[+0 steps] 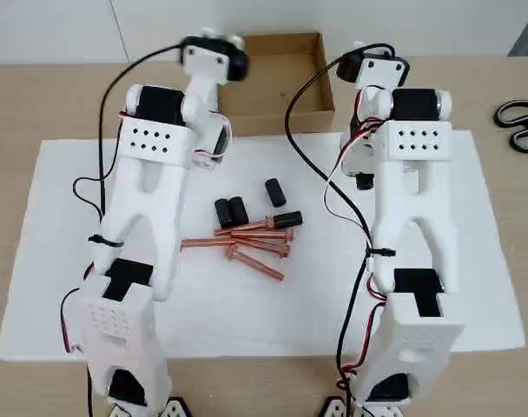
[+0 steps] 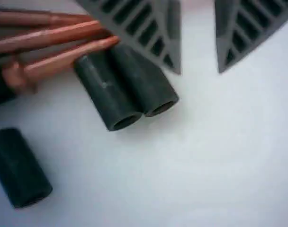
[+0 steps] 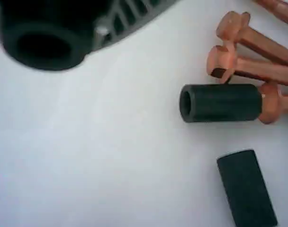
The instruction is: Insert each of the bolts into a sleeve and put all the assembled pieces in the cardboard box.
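Note:
Several copper bolts (image 1: pixel 247 243) lie in a loose bunch on the white sheet (image 1: pixel 247 321). One of them carries a black sleeve (image 1: pixel 288 220) on its end (image 3: pixel 220 102). Two more black sleeves (image 1: pixel 231 210) rest side by side (image 2: pixel 130 90), and another sleeve (image 1: pixel 275 192) lies apart (image 3: pixel 246 187). My left gripper (image 1: pixel 214 148) hovers just behind the pair, open and holding nothing (image 2: pixel 198 66). My right gripper (image 1: pixel 365 176) stands to the right of the parts, shut on a black sleeve (image 3: pixel 44 45). The cardboard box (image 1: pixel 326 82) sits at the back between the arms.
Black scissors (image 1: pixel 520 123) lie on the wooden table at the far right. The white sheet has free room in front of the bolts. Cables hang from both arms near the box.

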